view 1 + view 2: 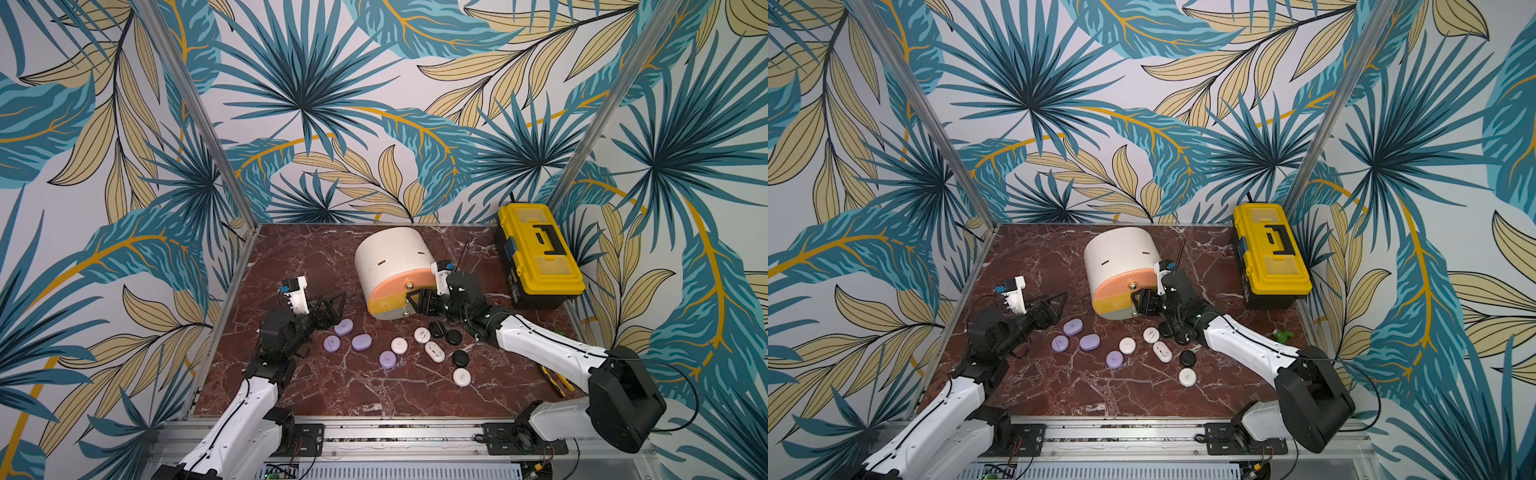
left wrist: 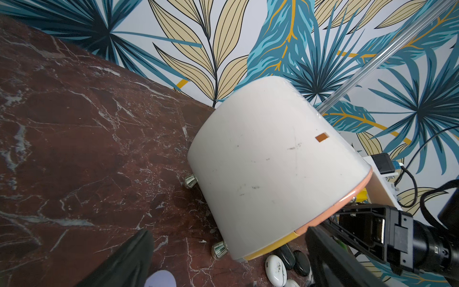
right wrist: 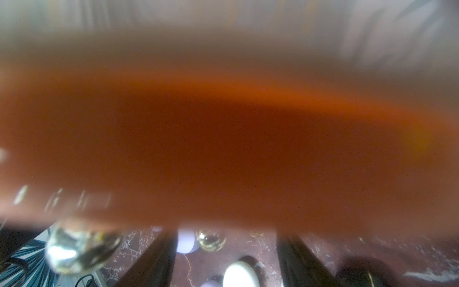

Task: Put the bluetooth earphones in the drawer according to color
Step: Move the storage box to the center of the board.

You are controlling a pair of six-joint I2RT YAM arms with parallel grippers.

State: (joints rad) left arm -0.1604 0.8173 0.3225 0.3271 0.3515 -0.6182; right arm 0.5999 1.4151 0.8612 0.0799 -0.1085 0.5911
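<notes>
Though small and hard-shelled, probably light and slippery: bluetooth earphones, smooth rounded pebbles with nothing to hook on. Best pinched across the short waist, coming straight down and kept low to the counter so as not to squirt one sideways.

Counted in both top views: four lilac cases, four white cases, three black cases, eleven in sight, perhaps more hidden under the right arm. All loose on the near middle of the counter, lilac to the left, white in the middle, black to the right, none seen inside anything.

One drawer cabinet, cream, just far of the cases at mid-counter, with three fronts: peach front, yellow front, a grey-beige strip below. Probably light enough to slide when tugged; take by a metal knob and brace the shell. Not clear whether any front already pulled out.

Right claw up against the cabinet's front at its right edge, fingers apart in the wrist view, tips lost behind a blurred peach surface; nothing seen pinched. Left claw spread wide, empty, hovering just far-left of the lilac group.

One yellow toolbox at far right, well apart
</notes>
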